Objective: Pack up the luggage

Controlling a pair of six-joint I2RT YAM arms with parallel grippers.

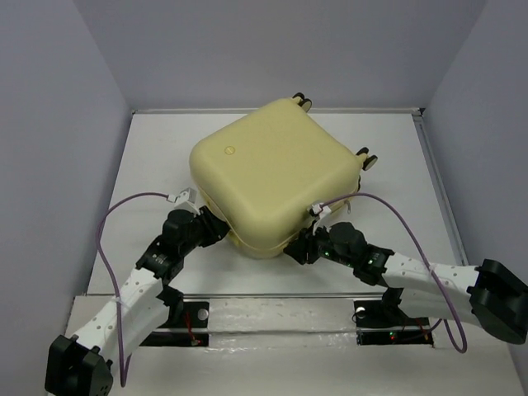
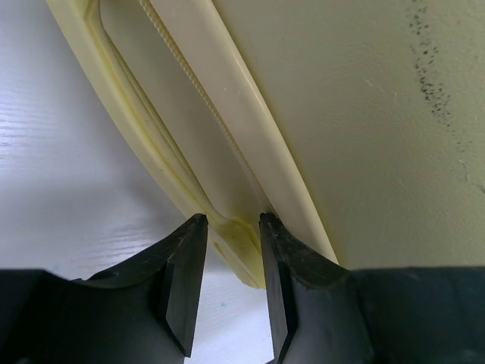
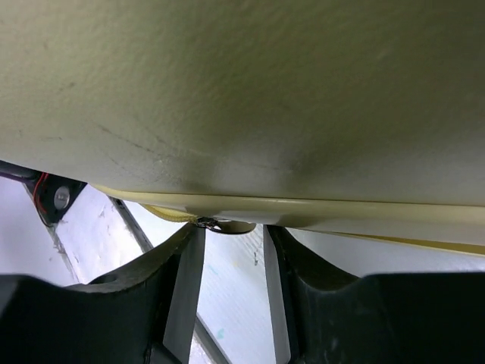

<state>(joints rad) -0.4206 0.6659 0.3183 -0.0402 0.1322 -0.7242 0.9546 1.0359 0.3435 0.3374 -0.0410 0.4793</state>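
The luggage (image 1: 276, 173), a pale yellow hard-shell suitcase, lies shut and flat on the white table (image 1: 148, 165), its wheels (image 1: 367, 158) toward the far right. My left gripper (image 1: 221, 229) is at its near-left edge. In the left wrist view the left gripper (image 2: 229, 220) is open, and the end of the luggage rim (image 2: 235, 250) reaches between the fingertips. My right gripper (image 1: 295, 247) is at the near corner. In the right wrist view the right gripper (image 3: 231, 227) is open just under the shell's seam (image 3: 303, 208), with a small dark zipper piece (image 3: 206, 222) beside its left fingertip.
Grey walls close in the table on the left, back and right. A purple cable (image 1: 115, 214) loops off each arm. The arm bases (image 1: 190, 318) sit at the near edge, behind a rail.
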